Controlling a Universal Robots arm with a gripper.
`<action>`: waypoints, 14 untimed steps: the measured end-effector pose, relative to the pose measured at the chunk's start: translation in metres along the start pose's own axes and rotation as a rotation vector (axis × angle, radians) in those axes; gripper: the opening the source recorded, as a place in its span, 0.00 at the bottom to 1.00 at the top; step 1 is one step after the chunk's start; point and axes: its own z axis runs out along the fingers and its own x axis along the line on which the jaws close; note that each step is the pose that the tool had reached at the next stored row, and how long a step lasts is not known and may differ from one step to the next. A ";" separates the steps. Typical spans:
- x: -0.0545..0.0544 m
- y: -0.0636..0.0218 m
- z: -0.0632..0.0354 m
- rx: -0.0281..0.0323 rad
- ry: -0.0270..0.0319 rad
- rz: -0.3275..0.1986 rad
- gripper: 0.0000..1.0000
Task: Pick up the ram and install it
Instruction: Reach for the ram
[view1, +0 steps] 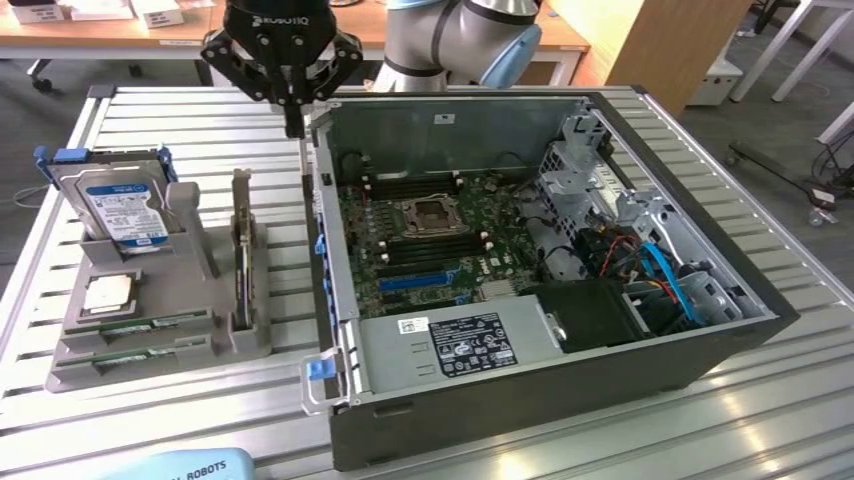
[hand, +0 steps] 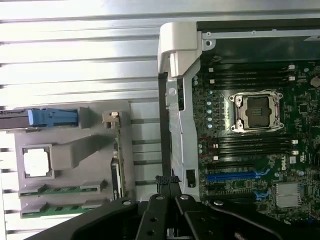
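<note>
One hand (view1: 291, 128), pressed together on nothing, hangs tip-down over the slatted table (view1: 187, 120). It sits just beside the far corner of the open computer case (view1: 534, 390), on the exterior view's left. No contact with case or table can be made out.

Outward from there, a grey tray (view1: 80, 378) rests on the table, beside the case on the exterior view's left. An upright card (view1: 242, 250) stands on edge along the tray side nearest the case. A blue-labelled hard drive (view1: 123, 205) stands at the tray's far end. A square processor chip (view1: 107, 293) sits mid-tray.

The ram (view1: 167, 322) lies in a channel at the tray's near end, with a second ram (view1: 140, 351) just beside it and parallel. Both are well apart from the hand. Whether they rest flat or on edge cannot be told.

Inside the case, the motherboard (view1: 414, 230) carries dark memory slots (view1: 400, 183) flanking the socket. They look unfilled.

Handling, as a judgement: the stick is likely light, thin and stiff, but brittle under twist. Its contact edge is best left alone. A sensible hold is a pinch across its thickness at mid-length, on the edge away from the contacts, kept square so it does not tilt.
</note>
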 end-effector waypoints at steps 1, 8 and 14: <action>0.003 -0.0002 -0.0001 0.0000 0.0000 0.000 0.10; 0.024 -0.0017 -0.0006 0.0001 0.0001 0.001 0.10; 0.041 -0.0029 -0.0010 0.0001 0.0000 0.002 0.10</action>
